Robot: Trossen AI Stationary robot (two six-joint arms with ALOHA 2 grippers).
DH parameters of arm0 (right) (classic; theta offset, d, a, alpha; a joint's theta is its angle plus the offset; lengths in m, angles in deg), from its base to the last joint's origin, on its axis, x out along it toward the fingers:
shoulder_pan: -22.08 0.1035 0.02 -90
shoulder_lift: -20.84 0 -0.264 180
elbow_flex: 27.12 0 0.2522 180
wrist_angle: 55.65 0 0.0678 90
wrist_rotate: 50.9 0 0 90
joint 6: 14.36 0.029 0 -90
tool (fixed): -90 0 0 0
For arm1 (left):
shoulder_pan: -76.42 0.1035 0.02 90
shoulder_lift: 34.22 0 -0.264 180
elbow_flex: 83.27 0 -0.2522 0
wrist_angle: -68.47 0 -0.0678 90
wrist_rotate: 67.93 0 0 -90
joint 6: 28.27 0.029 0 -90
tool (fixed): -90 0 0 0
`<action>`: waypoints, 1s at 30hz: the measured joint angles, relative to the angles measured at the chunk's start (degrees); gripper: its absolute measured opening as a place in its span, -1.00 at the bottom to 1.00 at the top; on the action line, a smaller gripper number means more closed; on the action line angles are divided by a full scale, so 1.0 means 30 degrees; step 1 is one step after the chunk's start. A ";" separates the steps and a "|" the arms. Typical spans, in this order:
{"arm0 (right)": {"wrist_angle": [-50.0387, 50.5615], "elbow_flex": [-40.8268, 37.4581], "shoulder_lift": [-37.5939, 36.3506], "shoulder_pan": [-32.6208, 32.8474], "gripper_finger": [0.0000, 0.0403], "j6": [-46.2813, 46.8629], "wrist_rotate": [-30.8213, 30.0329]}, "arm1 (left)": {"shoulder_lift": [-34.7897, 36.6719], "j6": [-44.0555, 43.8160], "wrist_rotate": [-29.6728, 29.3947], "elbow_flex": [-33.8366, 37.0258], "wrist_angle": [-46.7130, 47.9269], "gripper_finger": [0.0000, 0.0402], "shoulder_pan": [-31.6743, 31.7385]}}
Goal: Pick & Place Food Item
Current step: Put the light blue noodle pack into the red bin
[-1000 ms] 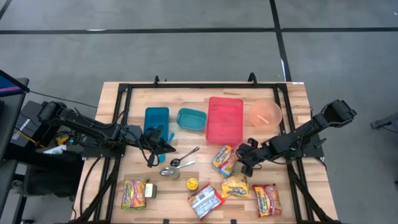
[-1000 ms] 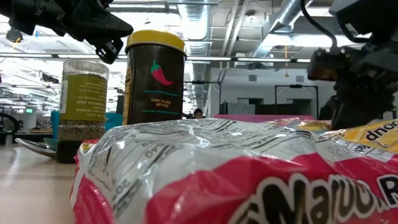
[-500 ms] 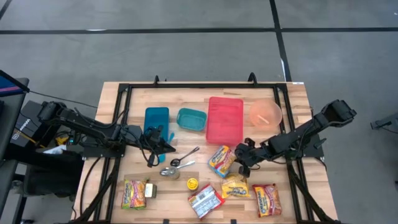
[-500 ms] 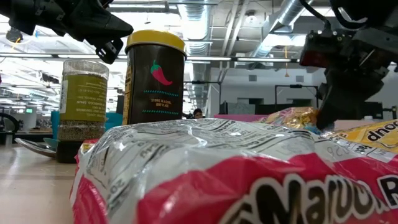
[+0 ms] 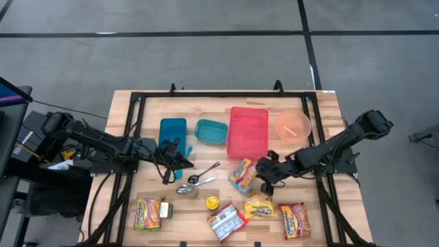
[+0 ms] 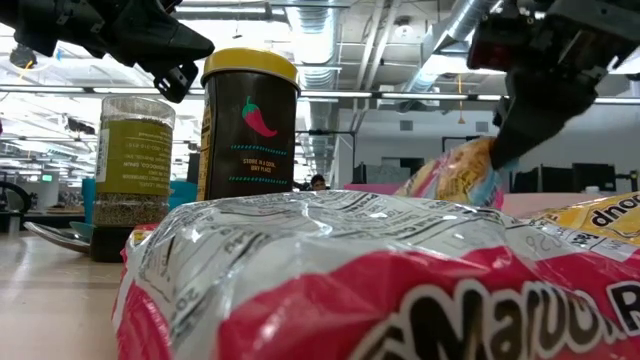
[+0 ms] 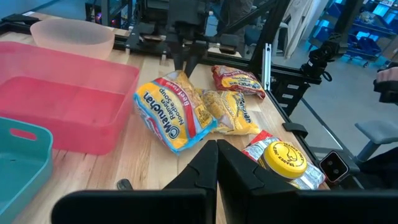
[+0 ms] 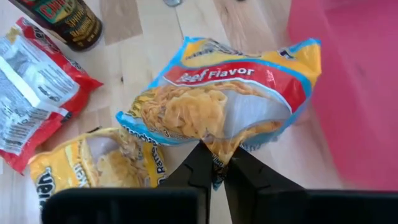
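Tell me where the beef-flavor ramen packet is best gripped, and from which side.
By the loose wrapper at the middle of its long side, from the right arm's side. The ramen packet bulges over the noodle block, and only the loose wrapper fits between narrow fingers. The right tool pinches exactly there.

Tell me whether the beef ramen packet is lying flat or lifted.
Lifted at one end: the right pincer is shut on the beef ramen packet, which in the low view tilts up off the table.
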 joint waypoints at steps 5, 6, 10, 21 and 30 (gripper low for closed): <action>0.0847 0.1096 0.0000 0.0007 -0.92 -0.0688 0.0007 | -0.0001 0.0000 -0.0002 0.0000 -0.0002 -1.00 0.0000; 0.1037 0.1370 0.0000 0.0028 -0.92 -0.0803 0.0007 | 0.0000 0.0000 0.0004 0.0000 -0.0002 -1.00 0.0000; 0.1643 0.2377 -0.0007 0.0227 -0.92 -0.1374 0.0013 | -0.0002 0.0000 0.0003 0.0000 0.0005 -1.00 0.0000; 0.4489 0.5746 -0.0015 0.0124 -0.92 -0.2933 -0.1541 | -0.0006 0.0000 -0.0002 0.0000 -0.0002 -1.00 -0.0001; 0.6758 0.7173 -0.0022 -0.1726 -0.91 -0.3194 -0.2725 | 0.0000 0.0000 0.0003 0.0000 0.0000 -1.00 0.0000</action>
